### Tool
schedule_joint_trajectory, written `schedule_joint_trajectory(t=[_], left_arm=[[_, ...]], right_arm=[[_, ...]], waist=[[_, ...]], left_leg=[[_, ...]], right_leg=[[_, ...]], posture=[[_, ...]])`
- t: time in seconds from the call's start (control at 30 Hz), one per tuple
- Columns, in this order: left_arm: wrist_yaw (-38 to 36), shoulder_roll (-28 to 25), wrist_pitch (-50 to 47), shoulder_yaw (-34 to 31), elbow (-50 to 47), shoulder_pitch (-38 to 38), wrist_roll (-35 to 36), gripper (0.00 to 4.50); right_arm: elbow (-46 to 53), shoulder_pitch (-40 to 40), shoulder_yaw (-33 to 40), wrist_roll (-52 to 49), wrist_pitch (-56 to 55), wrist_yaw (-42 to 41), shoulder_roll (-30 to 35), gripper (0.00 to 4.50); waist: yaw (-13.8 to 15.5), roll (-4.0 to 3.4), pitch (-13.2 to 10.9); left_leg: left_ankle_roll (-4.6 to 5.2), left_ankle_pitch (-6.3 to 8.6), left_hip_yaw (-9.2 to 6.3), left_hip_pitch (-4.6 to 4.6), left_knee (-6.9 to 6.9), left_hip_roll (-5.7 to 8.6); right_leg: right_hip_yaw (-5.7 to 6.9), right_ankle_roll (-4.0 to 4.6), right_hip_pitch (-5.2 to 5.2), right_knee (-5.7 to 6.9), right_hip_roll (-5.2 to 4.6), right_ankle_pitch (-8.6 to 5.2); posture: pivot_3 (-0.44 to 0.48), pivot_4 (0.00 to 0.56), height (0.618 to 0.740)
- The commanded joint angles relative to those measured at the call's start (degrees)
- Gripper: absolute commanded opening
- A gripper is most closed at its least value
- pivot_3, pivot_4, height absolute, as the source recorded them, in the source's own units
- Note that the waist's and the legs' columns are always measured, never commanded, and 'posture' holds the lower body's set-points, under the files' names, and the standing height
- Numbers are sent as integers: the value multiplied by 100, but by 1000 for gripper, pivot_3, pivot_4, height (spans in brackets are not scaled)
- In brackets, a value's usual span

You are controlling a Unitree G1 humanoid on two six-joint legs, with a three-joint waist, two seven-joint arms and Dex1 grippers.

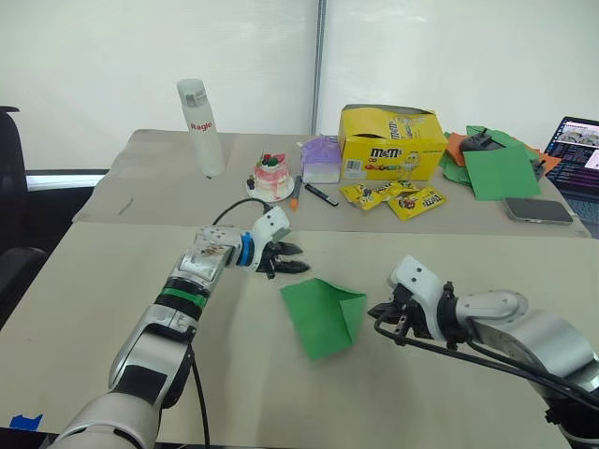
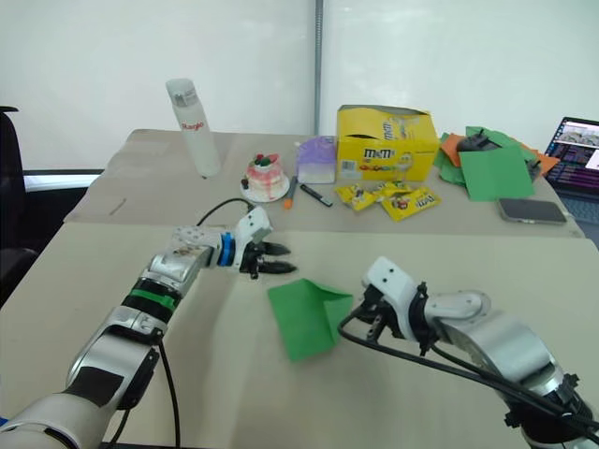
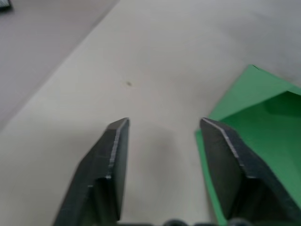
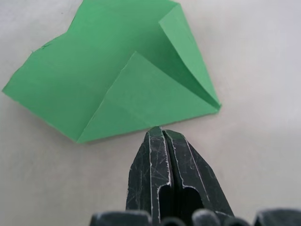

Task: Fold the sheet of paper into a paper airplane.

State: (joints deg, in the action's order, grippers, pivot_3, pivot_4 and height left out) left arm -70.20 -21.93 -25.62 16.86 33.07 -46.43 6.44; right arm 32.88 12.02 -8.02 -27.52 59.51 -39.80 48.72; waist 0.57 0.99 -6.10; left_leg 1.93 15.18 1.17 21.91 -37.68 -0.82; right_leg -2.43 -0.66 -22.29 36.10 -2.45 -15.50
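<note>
Broad beige tabletop [image 1: 112, 309], in two sections meeting at a seam just behind the working area, with bare surface open ahead of and to either side of the folded sheet. Far section crowded along its back: yellow cardboard candy box [image 1: 391, 142], loose pile of green and orange paper sheets [image 1: 491, 161], white plastic bottle [image 1: 201, 127], grey phone [image 1: 538, 210], open laptop [image 1: 576, 150] at the right edge, small pink cake on a plate [image 1: 272, 177], yellow candy packets [image 1: 398, 197].

Bright-green sheet of paper [image 1: 323, 315] flat on the near section, midway between the two arms, well clear of every table edge. One corner turned in as a triangular flap, a second narrower flap raised slightly along the far edge, creases crossing the middle.

Left gripper [image 1: 285, 259] low over the table just beside the sheet's far-left corner, black fingers [image 3: 113, 155] spread apart, nothing between them. Right gripper [image 4: 165, 141] at the sheet's right edge, fingers pressed together, tips at the edge of the triangular flap, holding nothing.
</note>
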Motion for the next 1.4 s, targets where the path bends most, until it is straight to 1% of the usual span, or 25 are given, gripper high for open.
schedule_joint_trajectory(t=[0.03, 0.1, 0.17, 0.3, 0.33, 0.4, 0.47, 0.53, 0.6, 0.77, 0.97, 1.07, 1.1, 1.2, 1.27, 1.33, 1.4], left_arm=[[-563, -204, -366, 169, -102, -153, 19, 2878], [-455, -174, -442, 36, 178, -335, 44, 2878], [-448, -162, -447, -16, 370, -484, 49, 2878], [-376, -91, -185, -92, 578, -630, 31, 2878], [-370, -78, -153, -136, 674, -707, 32, 2878], [-407, -68, -158, -194, 814, -818, 50, 2878], [-526, -77, -318, -198, 912, -899, 88, 2878], [-968, -162, -765, -45, 876, -917, 141, 2878], [-1228, -194, -1071, -4, 842, -912, 190, 2878], [-1457, -141, -1440, 63, 869, -882, 140, 2878], [-1683, -94, -1567, 296, 806, -754, 58, 2878], [-1651, -61, -1630, 313, 821, -749, 75, 2089], [-1635, -48, -1669, 297, 825, -753, 95, 1689], [-1592, -34, -1819, 223, 814, -753, 162, 749], [-1469, -37, -1971, 127, 759, -715, 215, 54], [-1370, -85, -2349, 0, 464, -549, 366, 19], [-1143, -150, -2912, -231, -40, -271, 612, 19]], right_arm=[[282, -119, 338, -132, -123, -55, 30, 0], [447, -175, 520, -279, -147, -58, -69, 0], [611, -157, 578, -475, -38, 78, -352, 0], [614, -240, 143, -293, -18, 293, -586, 0], [555, -239, -145, -47, -88, 344, -477, 0], [467, -250, -497, 243, -181, 435, -390, 0], [401, -279, -571, 289, -198, 551, -552, 0], [359, -328, -710, 420, -225, 584, -558, 0], [342, -364, -752, 481, -235, 591, -569, 0], [338, -424, -725, 509, -246, 586, -613, 0], [329, -432, -704, 526, -244, 578, -634, 0], [315, -422, -695, 528, -251, 571, -637, 0], [314, -418, -692, 529, -252, 566, -634, 0], [323, -394, -629, 496, -243, 541, -624, 0], [330, -366, -451, 413, -242, 519, -648, 0], [315, -325, -179, 331, -243, 516, -667, 0], [307, -289, 143, 199, -223, 477, -659, 0]], waist=[[-12, 0, 0], [-2, 0, -1], [-1, 3, -3], [2, 0, -1], [2, -1, -1], [2, 0, -1], [0, 1, -2], [-7, 0, -1], [-17, -2, 0], [-18, -1, -1], [-20, -1, -1], [-21, -1, -1], [-18, -1, -1], [-18, -1, -1], [-19, -1, -1], [-22, -1, -1], [-27, -2, 0]], left_leg=[[0, 0, 0, 0, 0, -1], [0, 0, -4, 1, -1, -1], [1, 0, -10, 5, -8, -1], [1, 0, -18, 7, -9, 0], [1, 0, -18, 7, -9, 1], [1, 0, -17, 8, -9, 2], [1, 0, -18, 9, -10, 2], [1, 0, -18, 10, -10, 2], [1, 0, -18, 9, -10, 5], [1, 0, -20, 8, -10, 3], [1, 0, -20, 7, -10, 2], [1, 0, -20, 7, -10, 2], [1, 0, -20, 8, -10, 2], [1, 0, -20, 7, -11, 2], [1, 0, -21, 8, -11, 2], [1, 0, -21, 8, -11, 2], [1, 0, -22, 8, -11, 0]], right_leg=[[0, 0, 0, 0, 2, 0], [2, 0, 0, 0, 3, 0], [4, 0, 0, 2, 3, 0], [3, -1, 2, 1, 6, -1], [3, -1, 2, 0, 6, 0], [2, 0, 2, 1, 3, 0], [4, -1, 0, 0, 4, -1], [4, 0, 0, 1, 5, -1], [4, -1, 0, 1, 6, -1], [5, -1, 1, 1, 8, -1], [4, -1, 1, 2, 8, -1], [4, -1, 1, 2, 8, -1], [4, -1, 1, 2, 8, -1], [4, -1, 1, 2, 8, -1], [4, -1, 1, 2, 8, -1], [4, -1, 1, 2, 8, -1], [3, -1, 1, 5, 8, -1]], posture=[[0, 150, 738], [0, 150, 738], [0, 150, 738], [0, 150, 738], [0, 150, 738], [0, 150, 738], [0, 150, 738], [0, 150, 738], [0, 150, 738], [0, 150, 738], [0, 150, 738], [0, 150, 738], [0, 150, 738], [0, 150, 738], [0, 150, 738], [0, 150, 738], [0, 150, 738]])
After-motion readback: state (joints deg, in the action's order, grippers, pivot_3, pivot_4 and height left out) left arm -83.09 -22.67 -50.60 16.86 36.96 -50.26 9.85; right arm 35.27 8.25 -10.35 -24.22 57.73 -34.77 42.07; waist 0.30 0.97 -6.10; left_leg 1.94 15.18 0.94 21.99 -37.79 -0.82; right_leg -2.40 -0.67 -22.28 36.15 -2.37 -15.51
